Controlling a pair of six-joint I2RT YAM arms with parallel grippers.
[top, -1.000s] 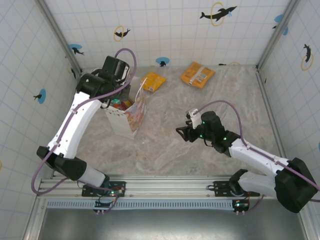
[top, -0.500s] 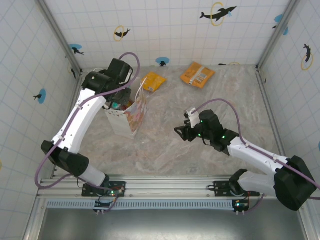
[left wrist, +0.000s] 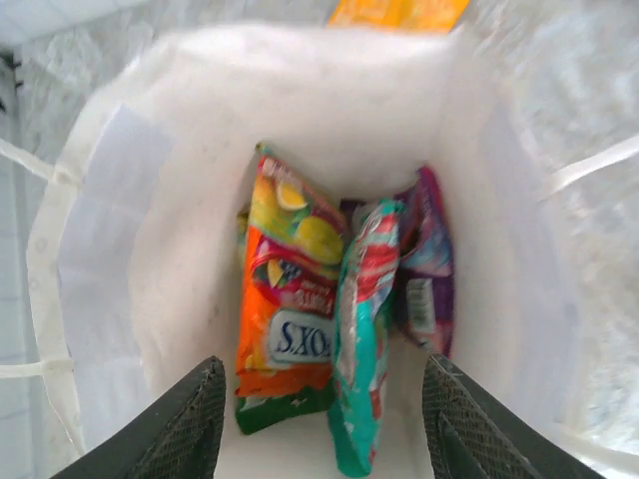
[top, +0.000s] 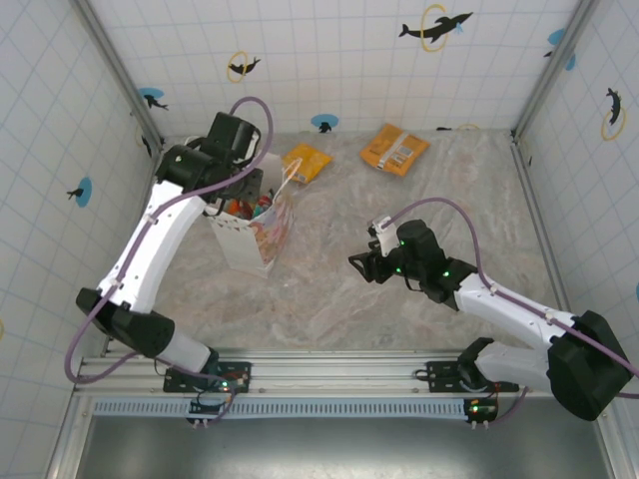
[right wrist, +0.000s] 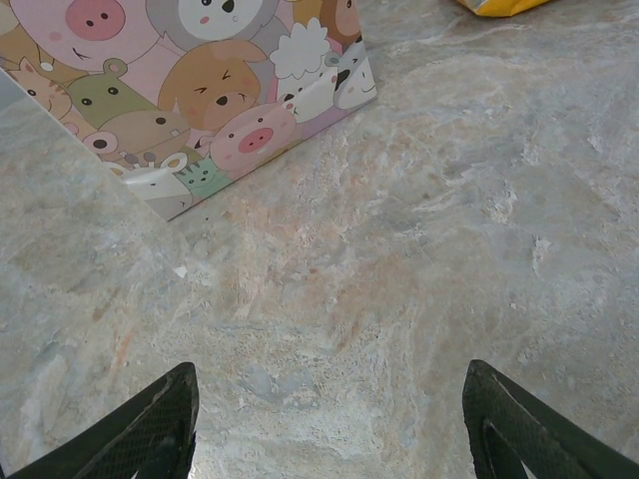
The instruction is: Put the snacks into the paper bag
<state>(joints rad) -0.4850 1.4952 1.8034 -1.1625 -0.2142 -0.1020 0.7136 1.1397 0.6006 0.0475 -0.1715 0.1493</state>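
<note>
The paper bag (top: 258, 232) was seen standing upright on the left rear part of the surface (top: 329, 299). The left tool (left wrist: 324, 364) was held directly above its open mouth. That tool's fingers were spread wide and nothing was gripped between them.

Three packets were made out inside the bag, all lying loosely. The red-orange packet (left wrist: 285, 319) marked "FOXS" was on one side, with the teal packet (left wrist: 359, 379) pressed against it. The purple packet (left wrist: 427, 259) was tucked just beside the teal one, against the bag's wall. A green edge was noted under the red-orange packet, but it could not be told whether this was a separate packet or whether more lay beneath.

Two snacks were found outside the bag. The nearer orange-yellow packet (top: 305, 163) lay just beyond the bag's rim, and the farther orange-yellow packet (top: 394, 148) lay to its right, close to the rear wall.

The right tool (top: 359, 264) was held low over bare surface near the middle, well apart from both loose packets. Its fingers were wide apart and nothing was held in them.

The task was judged to be more than half done. At least three packets had been bagged, and the two orange-yellow ones were yet to be picked up and dropped in.
</note>
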